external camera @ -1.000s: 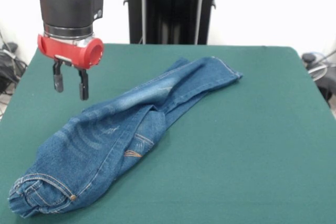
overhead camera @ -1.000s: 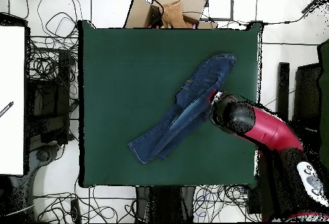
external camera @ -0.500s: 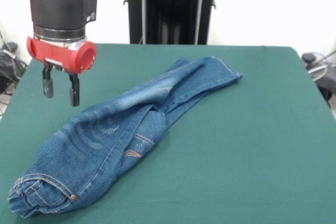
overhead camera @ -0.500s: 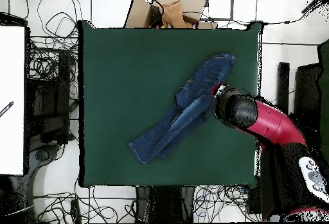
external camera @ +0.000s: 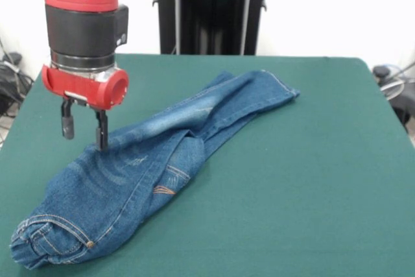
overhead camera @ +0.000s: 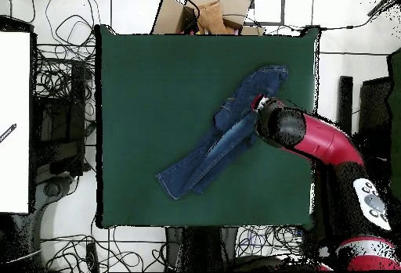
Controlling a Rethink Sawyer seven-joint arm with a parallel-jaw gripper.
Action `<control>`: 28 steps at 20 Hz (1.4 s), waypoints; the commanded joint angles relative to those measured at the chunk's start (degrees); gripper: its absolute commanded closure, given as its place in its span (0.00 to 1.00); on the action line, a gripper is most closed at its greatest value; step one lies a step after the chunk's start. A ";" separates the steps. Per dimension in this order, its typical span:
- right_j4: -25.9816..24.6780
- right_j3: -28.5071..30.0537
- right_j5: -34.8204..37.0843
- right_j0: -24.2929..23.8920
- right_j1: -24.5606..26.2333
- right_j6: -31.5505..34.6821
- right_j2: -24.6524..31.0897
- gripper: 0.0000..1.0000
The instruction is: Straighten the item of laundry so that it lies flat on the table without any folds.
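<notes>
The item of laundry (external camera: pixel 149 160) is a small pair of blue jeans lying slantwise on the table (external camera: pixel 311 180). Its waistband is bunched at the near left and its leg ends reach the far right. One leg is folded partly over the other along the middle. My gripper (external camera: pixel 84 135) hangs open over the jeans' left edge near the hip. One fingertip (external camera: pixel 102 141) is down at the denim, the other (external camera: pixel 67 128) over bare cloth. In the overhead view the jeans (overhead camera: pixel 223 133) run diagonally, and the arm's wrist (overhead camera: pixel 278 125) hides the gripper beside them.
The green table (overhead camera: pixel 149 90) reaches well beyond the jeans on all sides. Off the table, the overhead view shows a cardboard box (overhead camera: pixel 207 12) past the top edge, tangled cables (overhead camera: pixel 59 82) on the floor at the left and a white surface (overhead camera: pixel 14 121).
The gripper has moved towards the near side of the table, so one fingertip now reaches the denim edge. The jeans have not moved.
</notes>
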 commanded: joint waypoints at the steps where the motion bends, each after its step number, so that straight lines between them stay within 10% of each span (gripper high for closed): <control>1: -0.31 -0.80 4.45 2.67 2.73 4.32 1.76 0.00; 28: -0.50 -1.48 3.37 3.31 4.10 4.25 1.41 0.00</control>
